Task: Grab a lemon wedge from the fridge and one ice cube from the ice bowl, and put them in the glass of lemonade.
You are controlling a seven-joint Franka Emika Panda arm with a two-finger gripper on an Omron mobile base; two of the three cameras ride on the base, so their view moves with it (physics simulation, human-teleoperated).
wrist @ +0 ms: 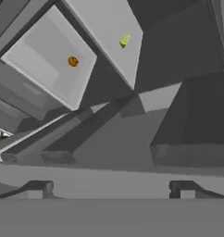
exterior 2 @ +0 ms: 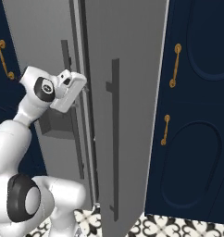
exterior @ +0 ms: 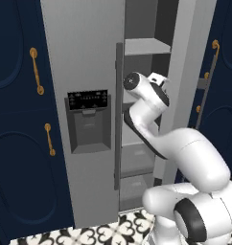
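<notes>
Navy cabinets [exterior: 15, 119] with brass handles [exterior: 36, 71] on both sides, patterned black-and-white floor tile [exterior: 103, 232] below. Between them the tall grey fridge [exterior: 84, 57], black dispenser panel [exterior: 88, 122] set into its closed left door, long dark vertical handle [exterior: 119, 115] along that door's edge. Right door [exterior 2: 127, 92] swung open, seen edge-on and broad in the right base view, carrying its own dark handle [exterior 2: 115, 139]. Inside, pale grey shelves [exterior: 146, 46] stacked one above another, drawers lower down.

White arm [exterior: 185, 158] rising from the base and bending up into the open compartment, wrist level with the middle shelves. Gripper [wrist: 111, 187] reaching into the fridge interior, fingertips [wrist: 40, 187] spread wide with nothing between them, well apart from any item.

From the hand view, tilted so shelves run diagonally: two light shelf surfaces seen from an angle. On the upper right one [wrist: 109, 32], the lemon wedge [wrist: 124, 40], tiny, yellow-green, lying alone near the shelf's middle. On the neighbouring shelf to the left [wrist: 44, 60], a small round orange item [wrist: 73, 61], well apart from the wedge. Both far ahead of the fingertips.
</notes>
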